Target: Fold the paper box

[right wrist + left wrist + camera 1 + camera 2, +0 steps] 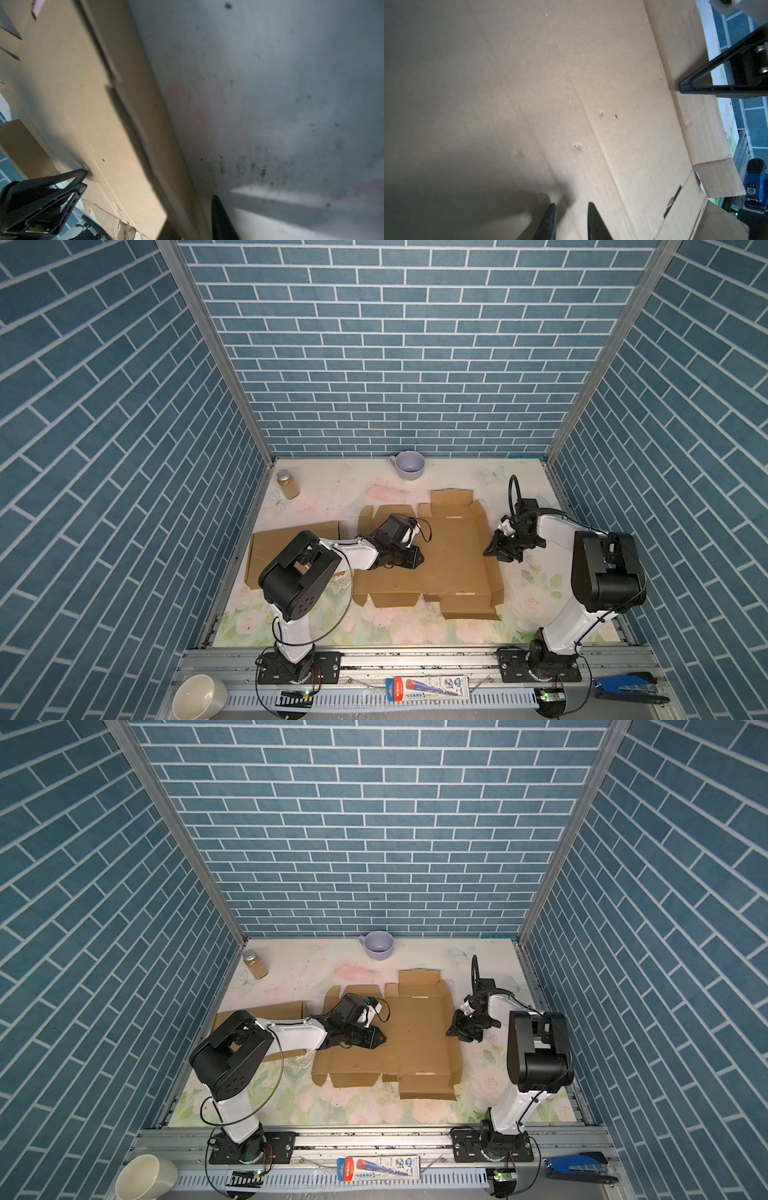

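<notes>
The paper box point(453, 572) point(415, 1052) is a flat brown cardboard blank lying unfolded mid-table, with flaps at its far, near and right edges. My left gripper point(419, 558) point(382, 1040) point(571, 205) rests tips-down on the middle panel point(571, 83), jaws a narrow gap apart with nothing between them. My right gripper point(487, 552) point(449, 1032) point(193, 212) is at the box's right side flap point(133, 104). That flap is raised a little and passes between the jaws. One finger point(220, 218) shows on the table side; the other is hidden behind the cardboard.
A second cardboard sheet point(291, 539) lies at the left under my left arm. A jar of brown grains point(287, 484) and a lilac cup point(409, 464) stand at the back. On the front rail are a white cup point(199, 697), a packet point(428, 688) and a blue stapler point(631, 686).
</notes>
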